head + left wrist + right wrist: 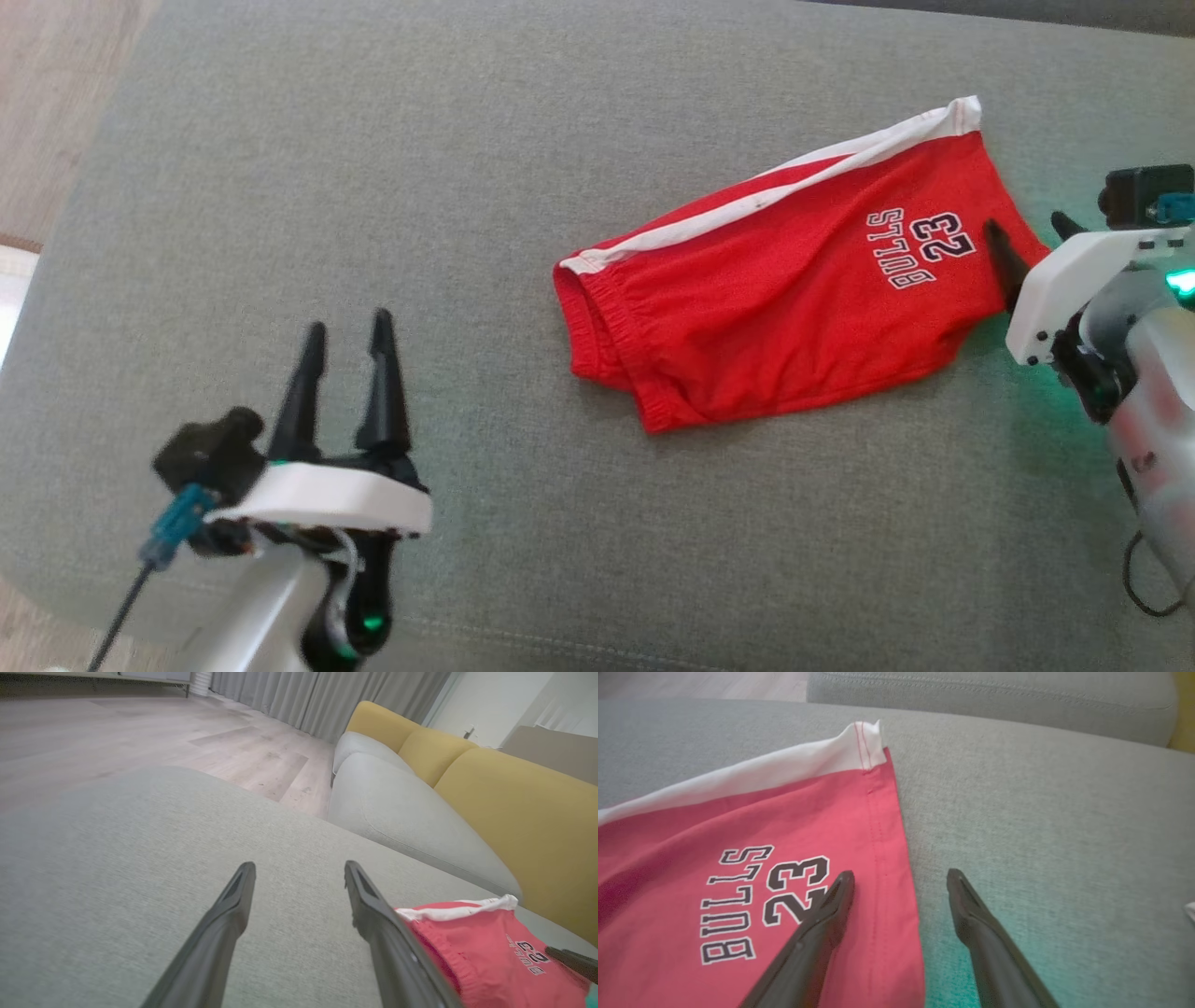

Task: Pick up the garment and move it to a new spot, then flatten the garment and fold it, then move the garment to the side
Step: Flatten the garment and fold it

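One garment (784, 299) — right claw (1027, 225) straddles hem.

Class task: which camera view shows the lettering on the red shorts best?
The right wrist view: the lettering is large and sharp, one finger overlapping it. Head view: whole but small. Left wrist view: tiny, blurred.

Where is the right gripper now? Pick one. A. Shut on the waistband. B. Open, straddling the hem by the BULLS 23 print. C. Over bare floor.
B: the right gripper is open, one finger over the red shorts by the print, the other over the grey cushion.
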